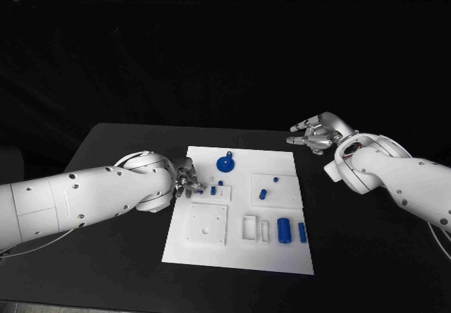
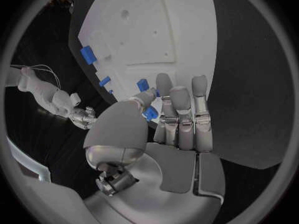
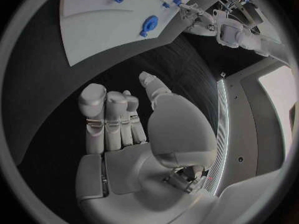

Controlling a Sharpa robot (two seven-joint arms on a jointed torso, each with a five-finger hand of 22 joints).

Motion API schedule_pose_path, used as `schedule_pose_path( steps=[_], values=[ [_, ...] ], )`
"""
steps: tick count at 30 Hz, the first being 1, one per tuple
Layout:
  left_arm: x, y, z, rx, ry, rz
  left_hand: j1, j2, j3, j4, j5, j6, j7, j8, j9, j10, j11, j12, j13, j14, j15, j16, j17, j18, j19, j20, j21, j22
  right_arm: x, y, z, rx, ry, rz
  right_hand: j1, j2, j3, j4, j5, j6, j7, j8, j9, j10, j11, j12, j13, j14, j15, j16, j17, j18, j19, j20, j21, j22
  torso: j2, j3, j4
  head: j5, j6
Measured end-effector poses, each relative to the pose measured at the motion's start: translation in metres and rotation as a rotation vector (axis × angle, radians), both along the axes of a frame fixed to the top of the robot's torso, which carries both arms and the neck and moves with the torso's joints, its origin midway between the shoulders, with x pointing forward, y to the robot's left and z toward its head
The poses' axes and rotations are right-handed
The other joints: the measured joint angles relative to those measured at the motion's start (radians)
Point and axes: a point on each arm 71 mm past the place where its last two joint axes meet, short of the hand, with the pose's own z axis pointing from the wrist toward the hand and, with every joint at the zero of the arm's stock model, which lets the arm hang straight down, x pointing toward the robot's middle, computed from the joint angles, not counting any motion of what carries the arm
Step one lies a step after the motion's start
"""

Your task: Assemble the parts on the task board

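Two white arms reach over a black table [image 1: 113, 261]. Left hand [image 1: 184, 180] sits at the left edge of the white board [image 1: 240, 251], thumb and fingers pinching a small blue part [image 2: 150, 113]. More blue parts lie across the board, including a round one [image 1: 225, 163] near its far edge. Right hand [image 1: 317, 135] hovers beyond the board's far right corner, holding nothing, fingers loosely apart.

A black table [image 1: 113, 261] stands here against a dark background, its top matte and plain. Its far edge runs straight across, and the near left corner slopes off toward the dark floor.
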Motion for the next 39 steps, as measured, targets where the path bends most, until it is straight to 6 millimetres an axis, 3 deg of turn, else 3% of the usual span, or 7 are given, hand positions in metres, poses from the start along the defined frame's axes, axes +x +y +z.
schedule_pose_path(
  steps=[39],
  values=[
    [0.0012,0.0008,-0.0012,0.007,0.014,-0.017,0.004,-0.003,0.003,0.003,-0.003,0.002,0.002,0.002,0.006,0.002,0.002,0.0,0.0,0.0,0.0,-0.006,0.002,0.0,0.0,0.0,0.0,0.0,-0.0001,-0.0002,-0.0013,0.0,0.004,0.0,0.0,0.0,0.0,0.0,0.0,0.0,0.0,0.0,0.0,0.0,0.0,0.0,0.0,0.0,0.0,0.0,0.0,0.0,0.0,0.0,0.0,0.0,0.0,0.0012,-0.0011,0.004,-0.002]
  ],
)
